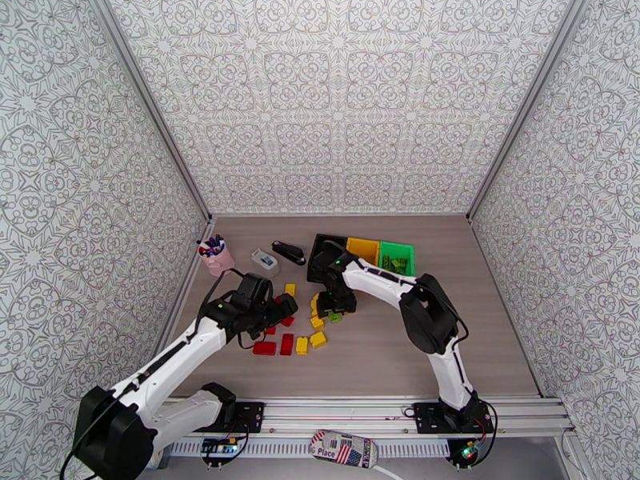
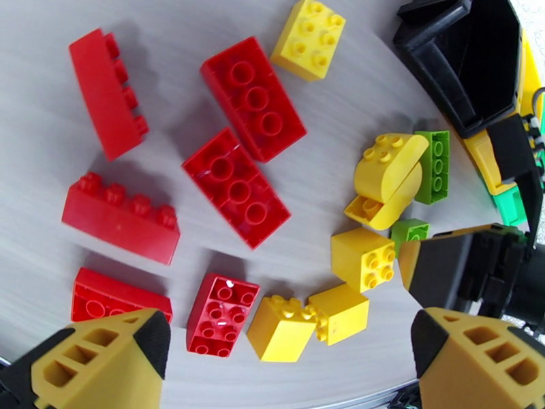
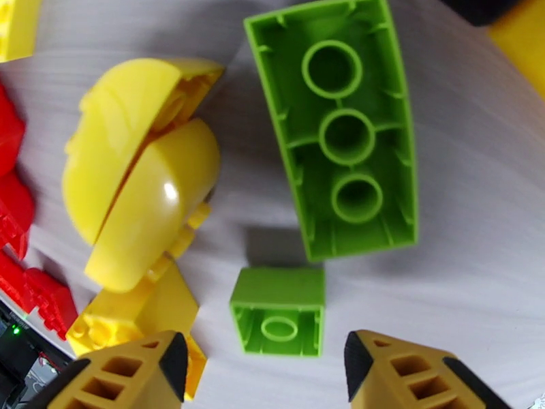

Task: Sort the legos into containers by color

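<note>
The right end effector (image 3: 264, 359) hangs over the loose pile, jaws about half apart, nothing between them. The small green brick (image 3: 278, 311) lies on the desk (image 3: 463, 301) just ahead of that gap, roughly centred, tipped on its side with its hollow underside facing back toward the fingers; it is near square, so no real long axis. Just beyond it the long green brick (image 3: 340, 131) lies upside down — long axis running away from the fingers, far end leaning left. The right arm is nearer; the left end effector (image 2: 291, 339), wide open and empty, hovers over the red bricks (image 2: 238, 185). The green bin (image 1: 398, 245) stands at the right end of the row — beyond the pile.
</note>
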Robot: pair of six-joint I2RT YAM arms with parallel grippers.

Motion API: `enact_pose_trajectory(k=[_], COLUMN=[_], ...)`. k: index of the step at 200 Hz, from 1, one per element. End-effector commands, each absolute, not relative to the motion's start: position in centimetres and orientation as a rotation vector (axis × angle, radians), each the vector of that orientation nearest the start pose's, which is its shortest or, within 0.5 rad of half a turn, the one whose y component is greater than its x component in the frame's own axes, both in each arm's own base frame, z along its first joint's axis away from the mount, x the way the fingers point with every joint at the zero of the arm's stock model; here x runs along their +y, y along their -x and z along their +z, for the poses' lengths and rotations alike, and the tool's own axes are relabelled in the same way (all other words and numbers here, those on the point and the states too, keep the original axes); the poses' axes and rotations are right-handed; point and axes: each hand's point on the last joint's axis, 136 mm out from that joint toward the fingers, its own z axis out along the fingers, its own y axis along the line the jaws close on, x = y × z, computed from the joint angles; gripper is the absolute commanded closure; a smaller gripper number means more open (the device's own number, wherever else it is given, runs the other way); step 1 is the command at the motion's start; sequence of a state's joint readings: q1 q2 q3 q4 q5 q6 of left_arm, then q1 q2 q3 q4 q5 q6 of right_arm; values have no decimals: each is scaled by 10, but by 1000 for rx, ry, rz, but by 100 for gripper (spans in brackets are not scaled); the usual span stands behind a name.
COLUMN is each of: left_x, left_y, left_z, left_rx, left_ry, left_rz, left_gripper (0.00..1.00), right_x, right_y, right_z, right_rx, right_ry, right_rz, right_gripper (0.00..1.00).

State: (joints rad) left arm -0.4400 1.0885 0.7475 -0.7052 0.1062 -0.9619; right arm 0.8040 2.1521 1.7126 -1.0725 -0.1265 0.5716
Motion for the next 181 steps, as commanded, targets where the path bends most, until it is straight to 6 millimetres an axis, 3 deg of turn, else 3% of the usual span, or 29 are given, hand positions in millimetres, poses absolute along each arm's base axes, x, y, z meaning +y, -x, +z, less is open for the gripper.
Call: enact_pose_trajectory(k=[1, 108, 163, 181], left_x=[-125, -127, -132, -135], left_y=[-232, -231, -236, -238], left_z=[107, 106, 106, 106], left_rx=[2666, 2676, 2679, 2680], left_ry=[718, 709, 695, 690], left_rz=[-570, -576, -590, -596], left_gripper=[1, 1, 1, 1], right_x=[321, 319, 316, 316], right_y=[-283, -288, -286, -285], right_z=[37, 26, 20, 22], right_rx=[3141, 3141, 3156, 3150], right_ry=[388, 363, 352, 349], right_rz=[125, 66, 55, 58], right_gripper=[36, 57, 58, 62])
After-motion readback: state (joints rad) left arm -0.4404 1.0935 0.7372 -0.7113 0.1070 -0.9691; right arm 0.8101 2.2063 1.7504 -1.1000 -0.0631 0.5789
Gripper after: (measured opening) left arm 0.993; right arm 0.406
